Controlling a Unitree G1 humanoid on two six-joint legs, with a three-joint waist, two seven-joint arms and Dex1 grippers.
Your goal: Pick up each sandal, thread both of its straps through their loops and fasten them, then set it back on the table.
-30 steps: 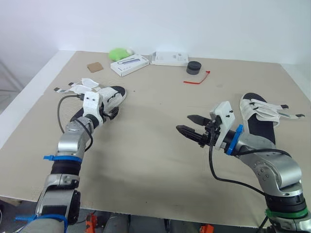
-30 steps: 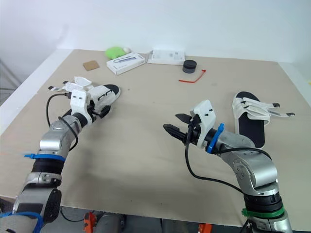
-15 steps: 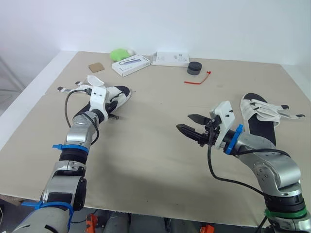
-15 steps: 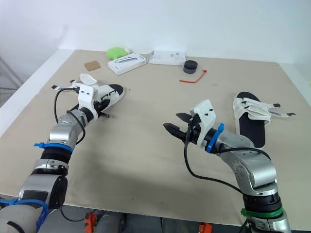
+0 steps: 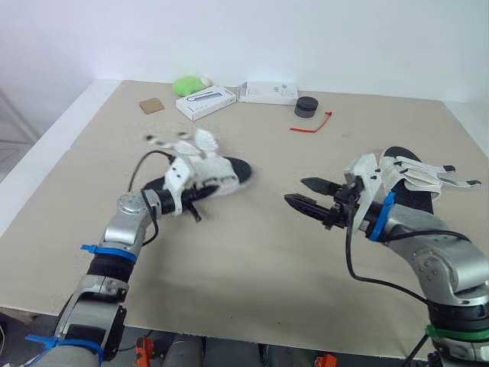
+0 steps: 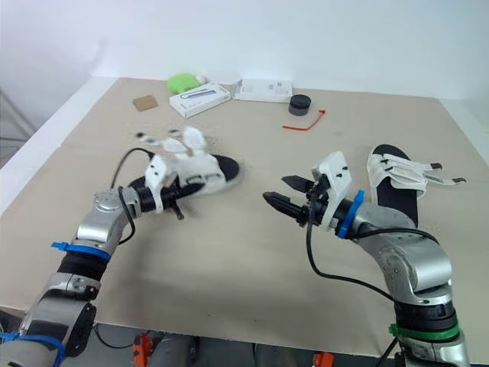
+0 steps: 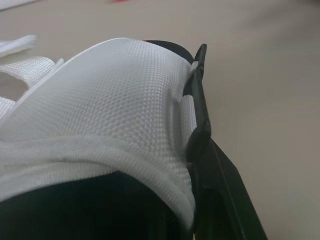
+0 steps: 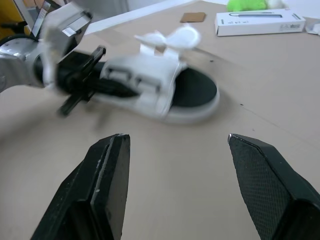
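Observation:
A white-strapped sandal with a black sole (image 5: 220, 173) hangs just above the table left of centre, its loose straps flapping at the far end. My left gripper (image 5: 192, 200) is shut on its near strap; the left wrist view shows white webbing (image 7: 100, 100) pressed against a black finger (image 7: 201, 135). The sandal (image 8: 165, 92) also lies ahead of my right gripper (image 8: 176, 137). My right gripper (image 5: 298, 191) stands open and empty to the sandal's right, pointing at it. A second sandal (image 5: 409, 187) lies flat on the table at the right, behind my right wrist, its straps loose.
Along the far edge lie a green object (image 5: 187, 84), two white boxes (image 5: 205, 102) (image 5: 267, 92), a black round item (image 5: 306, 107), a red tie (image 5: 309, 124) and a brown square (image 5: 150, 105). Bare table (image 5: 252, 260) stretches in front of both grippers.
My left gripper closed on the left sandal's strap, lifted it and carried it right toward the table's middle. The right gripper stayed open, shifting slightly right.

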